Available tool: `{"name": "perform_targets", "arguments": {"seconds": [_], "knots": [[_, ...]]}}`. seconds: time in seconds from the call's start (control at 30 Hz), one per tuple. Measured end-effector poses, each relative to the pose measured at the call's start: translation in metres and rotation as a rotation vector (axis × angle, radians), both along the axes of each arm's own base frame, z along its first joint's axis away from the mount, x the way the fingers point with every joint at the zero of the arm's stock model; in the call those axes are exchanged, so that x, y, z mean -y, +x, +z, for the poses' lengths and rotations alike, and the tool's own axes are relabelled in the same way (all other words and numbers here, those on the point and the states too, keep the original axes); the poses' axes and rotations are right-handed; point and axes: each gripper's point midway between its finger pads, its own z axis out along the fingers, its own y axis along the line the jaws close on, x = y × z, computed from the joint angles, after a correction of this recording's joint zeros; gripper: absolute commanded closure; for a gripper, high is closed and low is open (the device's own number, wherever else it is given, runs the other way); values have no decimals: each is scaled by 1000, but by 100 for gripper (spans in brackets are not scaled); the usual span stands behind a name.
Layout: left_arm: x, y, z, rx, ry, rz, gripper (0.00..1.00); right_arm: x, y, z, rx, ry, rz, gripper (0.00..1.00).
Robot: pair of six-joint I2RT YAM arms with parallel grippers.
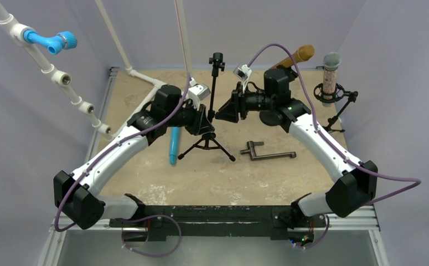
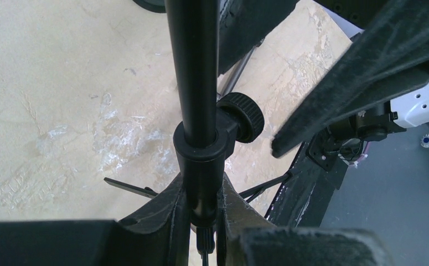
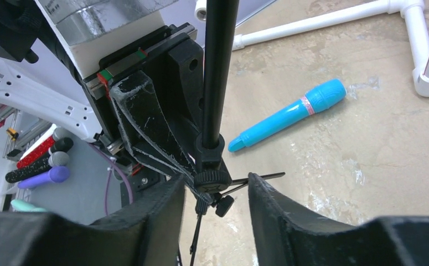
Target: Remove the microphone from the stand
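A black tripod stand [image 1: 213, 94] rises at mid-table, and the clip at its top holds nothing. A blue microphone [image 1: 173, 145] lies flat on the table just left of the tripod's legs, also seen in the right wrist view [image 3: 289, 113]. My left gripper [image 2: 203, 194] is shut on the stand's lower pole [image 2: 192, 66], just under its collar and clamp knob [image 2: 248, 116]. From the other side, my right gripper [image 3: 216, 191] is open, with its fingers standing on either side of the knob [image 3: 212, 178] and not touching it.
A black L-shaped metal bar [image 1: 267, 155] lies right of the tripod. A grey-headed microphone in a shock mount [image 1: 330, 77] stands at back right, and a gold microphone [image 1: 295, 57] is behind my right arm. White pipework [image 1: 145, 80] runs along the back left.
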Motion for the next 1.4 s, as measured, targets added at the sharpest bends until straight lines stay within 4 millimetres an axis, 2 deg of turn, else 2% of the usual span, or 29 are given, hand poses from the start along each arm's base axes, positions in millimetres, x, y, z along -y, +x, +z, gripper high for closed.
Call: {"name": "perform_targets", "arguments": {"seconds": [0.17, 0.5, 0.77, 0.93, 1.23, 1.4], "knots": [[1, 0, 1, 3, -3, -2, 100, -3, -2, 1, 5, 5, 9, 75], [0, -1, -2, -8, 6, 2, 100, -6, -3, -3, 31, -4, 21, 91], [1, -5, -7, -43, -11, -2, 100, -4, -2, -9, 264, -159, 23, 97], [5, -9, -7, -68, -72, -39, 100, 1, -2, -8, 441, -285, 22, 98], [4, -10, 8, -134, -178, -65, 100, -1, 2, 2, 732, -435, 20, 96], [0, -6, 12, -138, -199, -61, 100, -4, 7, 4, 817, -477, 9, 75]]}}
